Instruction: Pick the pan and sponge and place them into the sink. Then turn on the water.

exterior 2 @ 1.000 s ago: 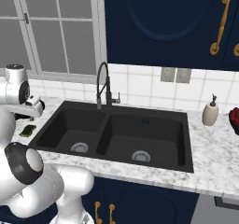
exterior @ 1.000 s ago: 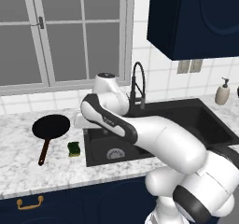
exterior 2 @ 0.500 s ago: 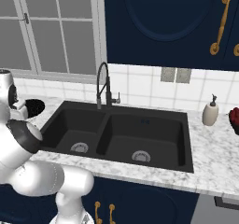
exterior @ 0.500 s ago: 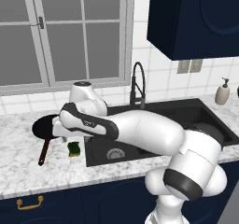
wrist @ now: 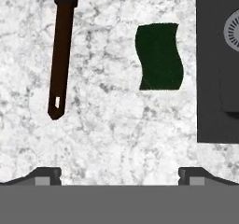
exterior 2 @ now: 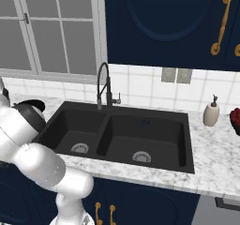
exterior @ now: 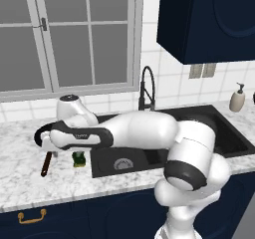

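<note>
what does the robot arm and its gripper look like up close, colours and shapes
The arm is glossy white with rounded, bulging segments, and dark grey to black bands at the joints. The link near the wrist carries a black sleeve with small pale lettering. The gripper has two small dark finger tips, blocky with lighter grey faces. No loose cables show.

The robot's arm [exterior: 144, 131] was a chain of fat, glossy white rounded shells, smooth as moulded plastic. Dark grey to black bands ringed its joints, one wide collar circling the bulbous elbow. A long dark strip ran along the forearm shell, bearing small pale lettering too tiny to read. Its two small finger tips [wrist: 46, 175] were dark grey and blocky.
</note>
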